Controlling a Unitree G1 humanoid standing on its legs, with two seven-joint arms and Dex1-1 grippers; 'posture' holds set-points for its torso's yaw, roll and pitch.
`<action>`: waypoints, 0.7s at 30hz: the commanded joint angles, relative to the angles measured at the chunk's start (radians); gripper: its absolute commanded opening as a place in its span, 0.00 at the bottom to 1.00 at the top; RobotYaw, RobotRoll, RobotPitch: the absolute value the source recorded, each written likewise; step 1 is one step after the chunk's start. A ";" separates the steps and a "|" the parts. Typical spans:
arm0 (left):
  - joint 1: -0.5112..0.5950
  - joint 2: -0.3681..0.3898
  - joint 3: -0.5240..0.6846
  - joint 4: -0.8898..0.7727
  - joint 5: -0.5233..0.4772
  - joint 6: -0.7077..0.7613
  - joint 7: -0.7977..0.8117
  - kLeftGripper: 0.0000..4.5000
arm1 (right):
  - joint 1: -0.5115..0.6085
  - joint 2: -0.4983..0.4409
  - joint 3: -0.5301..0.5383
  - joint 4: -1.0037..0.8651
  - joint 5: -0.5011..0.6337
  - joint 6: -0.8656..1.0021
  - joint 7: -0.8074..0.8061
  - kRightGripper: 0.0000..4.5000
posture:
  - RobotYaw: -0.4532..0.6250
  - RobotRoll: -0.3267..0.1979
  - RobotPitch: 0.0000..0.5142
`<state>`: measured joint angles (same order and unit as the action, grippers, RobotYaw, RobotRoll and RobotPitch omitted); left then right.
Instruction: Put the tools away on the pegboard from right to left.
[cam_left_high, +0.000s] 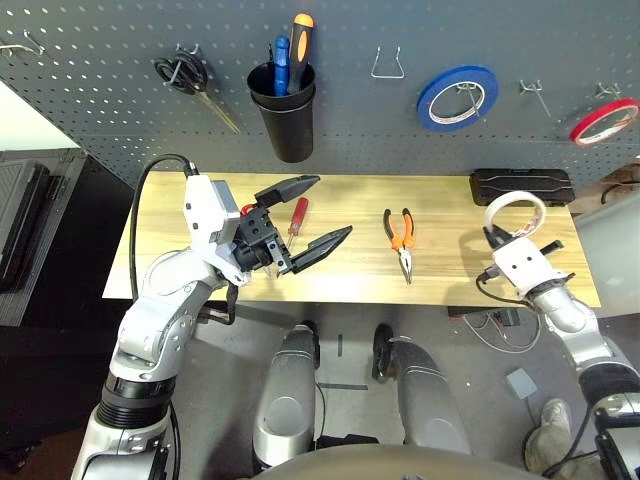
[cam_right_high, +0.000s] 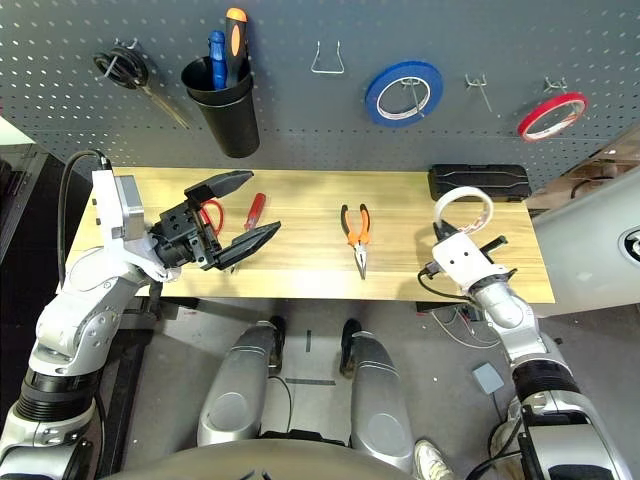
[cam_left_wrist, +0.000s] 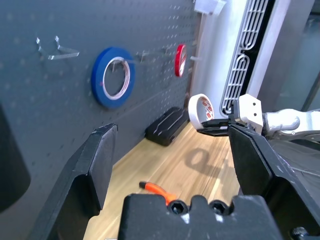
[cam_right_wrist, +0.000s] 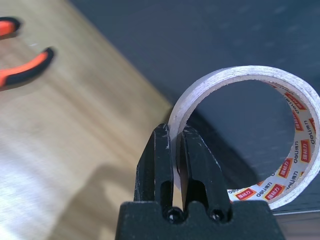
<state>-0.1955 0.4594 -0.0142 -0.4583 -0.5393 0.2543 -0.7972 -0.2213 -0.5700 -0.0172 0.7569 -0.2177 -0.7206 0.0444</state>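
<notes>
**White tape roll up off the desk at the right end**

Right gripper (cam_right_wrist: 174, 145) pinching the white tape roll (cam_left_high: 515, 212) by its wall, held upright above the desk's (cam_left_high: 440, 268) right end, just in front of the black case (cam_left_high: 522, 185) at the back edge. Above it on the pegboard (cam_left_high: 90, 80): blue tape roll (cam_left_high: 458, 97) and red tape roll (cam_left_high: 604, 121). Left gripper (cam_left_high: 308, 213) over the left half, fingers spread wide, holding nothing. Pliers (cam_left_high: 402, 238) flat mid-desk; red-handled screwdriver (cam_left_high: 297, 214) near the left gripper.

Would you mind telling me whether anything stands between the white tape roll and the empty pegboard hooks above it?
Nothing visible does. The right pincer holds the white tape roll upright above the table's right end; the black case lies below its path to the pegboard.
</notes>
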 joint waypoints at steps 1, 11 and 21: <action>-0.005 -0.005 -0.019 -0.029 -0.019 0.014 -0.001 1.00 | 0.030 -0.025 -0.028 -0.001 -0.030 -0.064 -0.069 0.00 | 0.72 0.62 0.44; -0.037 -0.007 -0.023 -0.012 -0.020 0.009 -0.017 1.00 | 0.021 -0.057 -0.046 -0.001 -0.109 -0.157 -0.220 0.00 | 0.70 0.62 0.44; -0.057 -0.015 -0.031 0.002 -0.017 0.007 -0.025 1.00 | -0.021 -0.053 -0.037 -0.059 -0.166 -0.197 -0.277 0.00 | 0.69 0.62 0.44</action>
<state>-0.2563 0.4474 -0.0228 -0.4552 -0.5502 0.2609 -0.8098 -0.2429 -0.6171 -0.0532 0.7139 -0.3718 -0.8992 -0.2199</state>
